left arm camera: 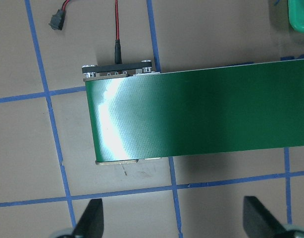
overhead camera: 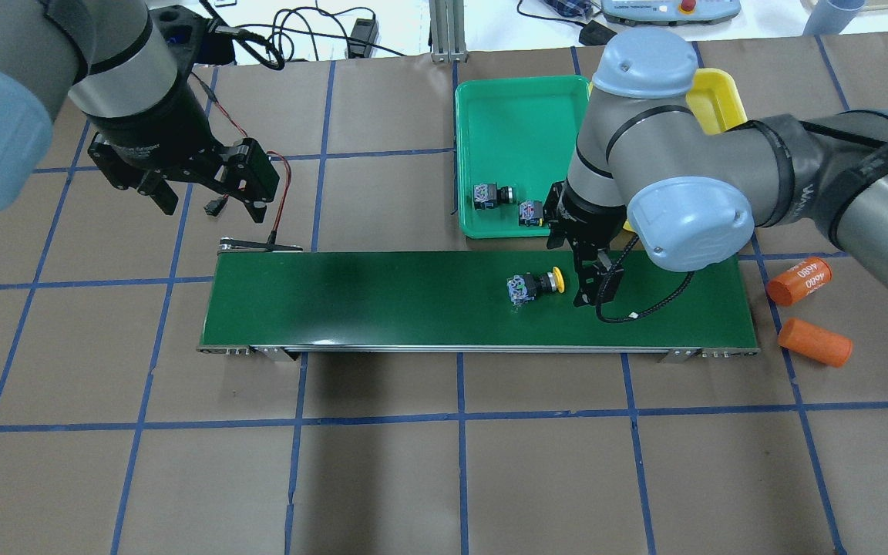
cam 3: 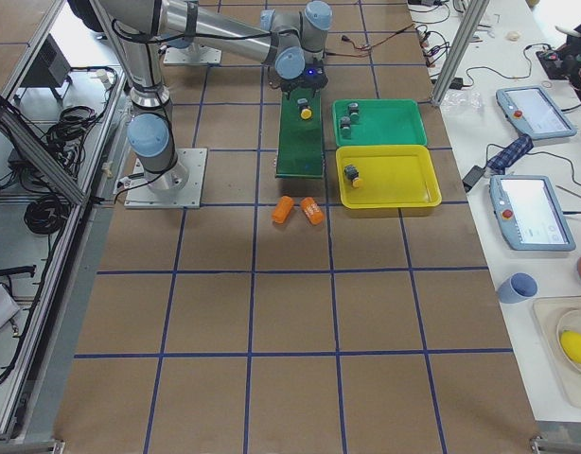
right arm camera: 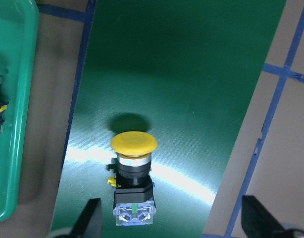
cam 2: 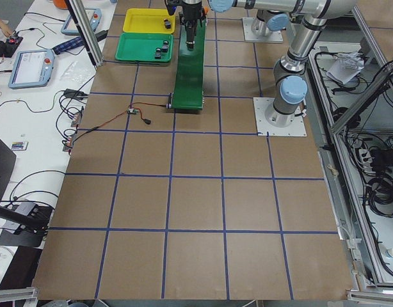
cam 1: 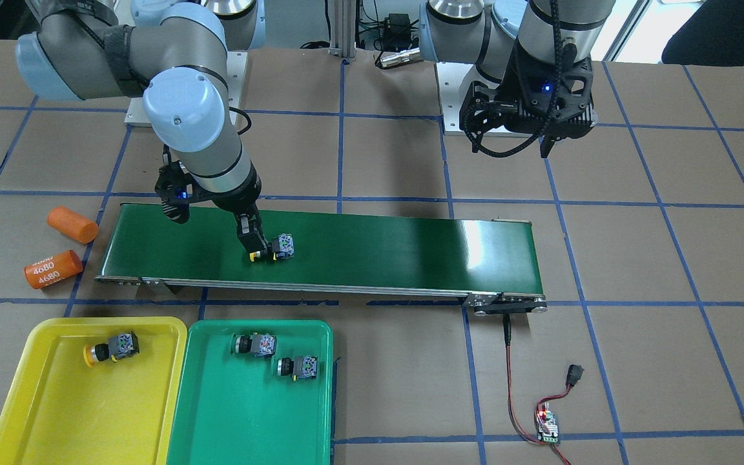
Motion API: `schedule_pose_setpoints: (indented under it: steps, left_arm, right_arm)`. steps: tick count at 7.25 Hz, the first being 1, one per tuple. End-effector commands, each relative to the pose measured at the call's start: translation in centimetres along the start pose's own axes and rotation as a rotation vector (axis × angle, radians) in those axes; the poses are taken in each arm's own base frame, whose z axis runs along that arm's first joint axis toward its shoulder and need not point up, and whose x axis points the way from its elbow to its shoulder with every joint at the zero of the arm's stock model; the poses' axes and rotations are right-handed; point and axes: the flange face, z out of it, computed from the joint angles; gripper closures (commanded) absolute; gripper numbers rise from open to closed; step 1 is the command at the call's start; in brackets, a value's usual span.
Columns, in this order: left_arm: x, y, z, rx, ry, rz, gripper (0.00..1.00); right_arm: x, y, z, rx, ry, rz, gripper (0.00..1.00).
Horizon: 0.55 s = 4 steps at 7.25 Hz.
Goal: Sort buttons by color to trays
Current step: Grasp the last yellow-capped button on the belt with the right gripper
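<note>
A yellow button (cam 1: 275, 248) lies on its side on the dark-green conveyor belt (cam 1: 398, 248); it also shows in the overhead view (overhead camera: 536, 285) and the right wrist view (right arm camera: 133, 168). My right gripper (cam 1: 252, 248) is open and low over the belt at the button's cap end, holding nothing; its fingertips (right arm camera: 90, 218) stand wide apart above the button. The yellow tray (cam 1: 36, 413) holds one yellow button (cam 1: 110, 349). The green tray (cam 1: 249, 426) holds two green buttons (cam 1: 252, 344) (cam 1: 298, 367). My left gripper (overhead camera: 205, 196) is open and empty, high over the belt's other end.
Two orange cylinders (cam 1: 73, 224) (cam 1: 53, 268) lie on the table off the belt's end by the yellow tray. A red wire and small circuit board (cam 1: 547, 426) lie off the belt's other end. The trays sit side by side along the belt's far side from the robot.
</note>
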Motion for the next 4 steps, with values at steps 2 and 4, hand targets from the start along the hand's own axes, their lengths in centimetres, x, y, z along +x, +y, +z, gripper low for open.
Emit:
schedule_pose_setpoints:
  steps: [2, 4]
  left_arm:
    - [0.0, 0.0, 0.1, -0.002, 0.001, -0.004, 0.0]
    - [0.0, 0.1, -0.2, 0.004, 0.0, -0.004, 0.0]
  right_arm:
    - [-1.7, 0.0, 3.3, -0.006, 0.019, 0.03, 0.0]
    - [-2.1, -0.5, 4.1, 0.004, 0.033, 0.027, 0.0]
